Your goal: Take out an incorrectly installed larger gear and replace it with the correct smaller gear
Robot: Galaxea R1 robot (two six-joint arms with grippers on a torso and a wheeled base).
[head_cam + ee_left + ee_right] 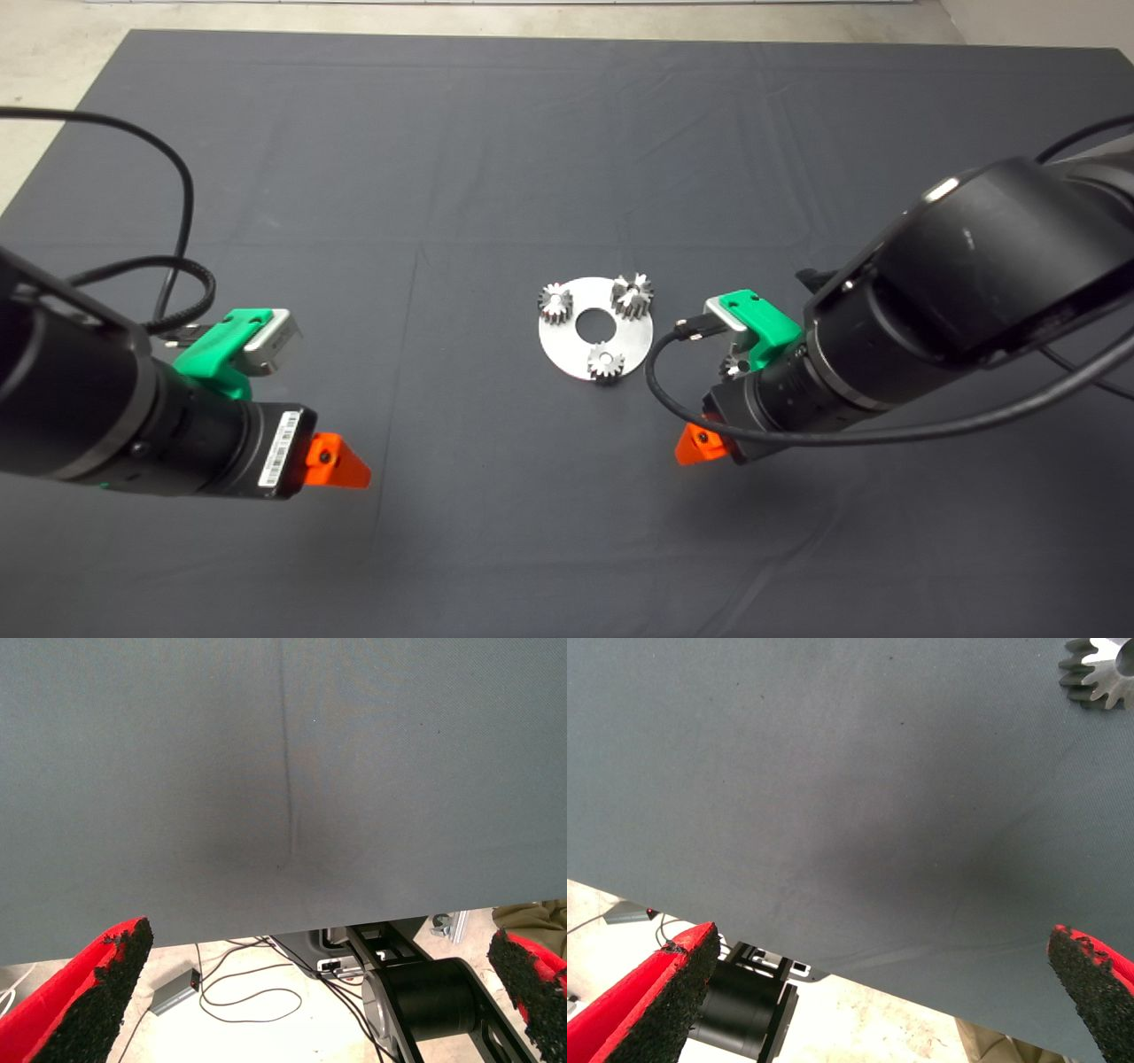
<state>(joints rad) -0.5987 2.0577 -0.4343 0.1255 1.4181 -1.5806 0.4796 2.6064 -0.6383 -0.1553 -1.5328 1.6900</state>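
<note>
A round silver plate (568, 344) lies on the mat's middle and carries three steel gears. The larger gear (633, 295), with long flared teeth, sits at the plate's far right. Two small gears sit at its far left (555, 303) and near edge (606, 362). The smaller gear (733, 365) lies loose on the mat right of the plate, partly hidden under my right wrist; it also shows in the right wrist view (1101, 673). My right gripper (697, 446) is open and empty, hovering near-right of the plate. My left gripper (341, 465) is open and empty, over bare mat well left of the plate.
The dark mat (532, 159) covers the table. Black cables loop from both arms over the mat's left (182, 221) and beside the plate (660, 390). Beyond the mat's near edge the wrist views show floor, cables and the robot's base (425, 1001).
</note>
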